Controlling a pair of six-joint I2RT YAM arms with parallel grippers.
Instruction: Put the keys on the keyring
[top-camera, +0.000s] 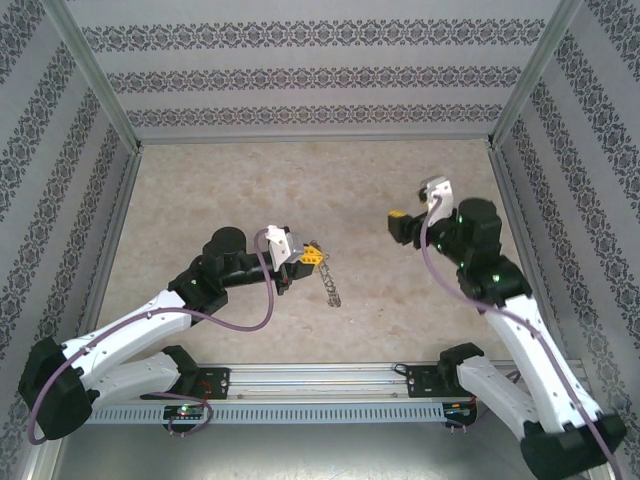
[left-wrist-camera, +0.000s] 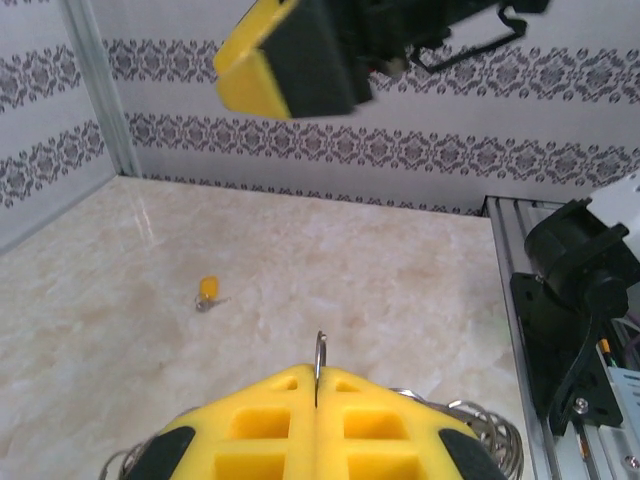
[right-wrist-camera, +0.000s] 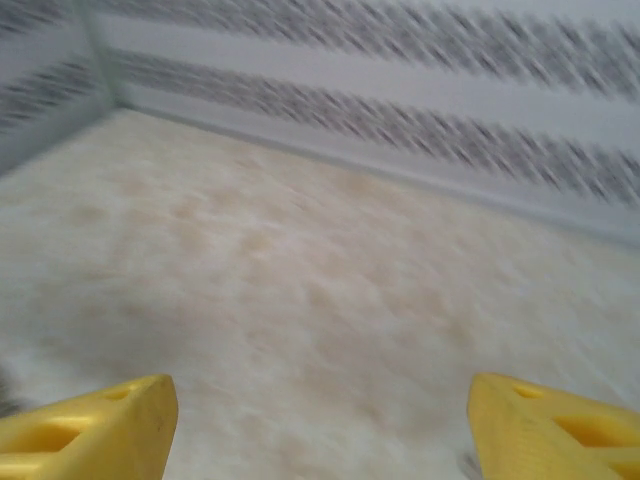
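my left gripper (top-camera: 308, 256) is clamped shut on the keyring (top-camera: 332, 286) — its yellow pads are pressed together, with one thin arc of wire standing up out of the seam. the rest of the ring spills out on either side of the left gripper and trails below it as a limp, chain-like tail. the tail's end reaches toward the table (top-camera: 250, 190); i cannot tell whether it touches.

i judge the keyring light, metal, slippery and floppy: it will sag and swing rather than hold a shape. the best hold looks like the flat band itself, close to the arc that sticks out, so that arc stays presented.

my left arm reaches forward and inward, wrist high over the table. my right gripper (right-wrist-camera: 320, 435) hangs in the air across from the left gripper, well apart from it, jaws spread wide and empty; its wrist view is blurred.

a small yellow-headed key (left-wrist-camera: 207, 291) lies on the table beyond the left gripper, well apart — i judge it small and flat, best pinched by its head.
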